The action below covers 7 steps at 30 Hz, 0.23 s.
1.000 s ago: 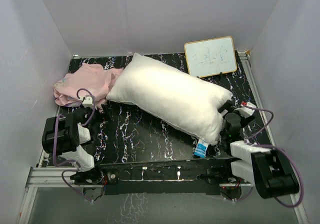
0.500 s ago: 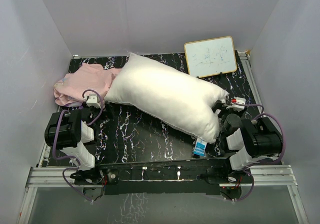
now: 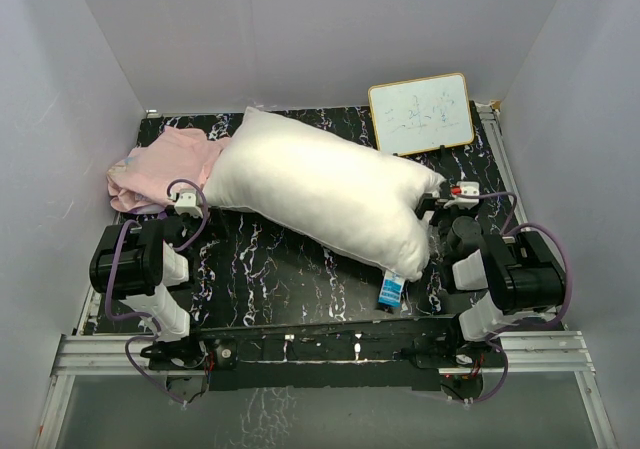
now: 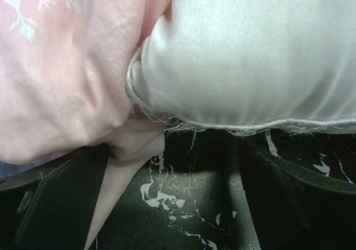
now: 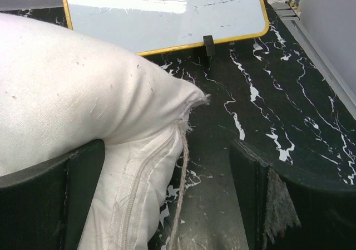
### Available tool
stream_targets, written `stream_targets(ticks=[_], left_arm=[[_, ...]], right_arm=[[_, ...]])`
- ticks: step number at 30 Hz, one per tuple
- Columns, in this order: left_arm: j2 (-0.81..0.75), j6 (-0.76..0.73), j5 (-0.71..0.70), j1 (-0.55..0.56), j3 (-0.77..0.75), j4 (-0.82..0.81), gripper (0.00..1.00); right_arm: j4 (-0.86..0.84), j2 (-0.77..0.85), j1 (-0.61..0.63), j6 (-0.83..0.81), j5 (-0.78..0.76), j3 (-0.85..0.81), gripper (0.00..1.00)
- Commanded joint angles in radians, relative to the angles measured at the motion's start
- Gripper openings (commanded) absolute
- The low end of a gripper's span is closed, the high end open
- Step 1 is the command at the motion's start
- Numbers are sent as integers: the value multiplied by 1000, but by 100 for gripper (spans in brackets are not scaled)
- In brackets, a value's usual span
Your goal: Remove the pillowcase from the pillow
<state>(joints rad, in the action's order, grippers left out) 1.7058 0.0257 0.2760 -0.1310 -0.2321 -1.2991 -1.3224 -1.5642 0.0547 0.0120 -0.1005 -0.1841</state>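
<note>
1. While scanning from the table's (image 3: 270, 259) far-left corner, find the pillowcase (image 3: 160, 169) crumpled there, pale pink side out, pressed against the pillow (image 3: 320, 194)
2. See pillow bare and white, stretched diagonally toward the near-right corner, blue-white tag (image 3: 390, 291) at its near end
3. Note left pincer (image 4: 167, 166) spread wide, gripping nothing, just short of both fabrics
4. Note right pincer (image 5: 167, 155) likewise agape, with pillow's zipped corner between its jaws, unclamped

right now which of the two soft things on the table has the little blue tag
The plump white pillow: its blue-white tag hangs off its near right corner. The crumpled pink pillowcase at the left shows no tag.
</note>
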Motion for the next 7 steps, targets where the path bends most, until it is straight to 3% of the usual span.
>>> stream_targets(ticks=[1, 7], left_arm=[[-17, -12, -4, 4, -19, -3, 97], [-25, -28, -63, 36, -27, 27, 97]], right_arm=[[76, -22, -8, -20, 97, -28, 98], [78, -22, -9, -21, 98, -29, 98]])
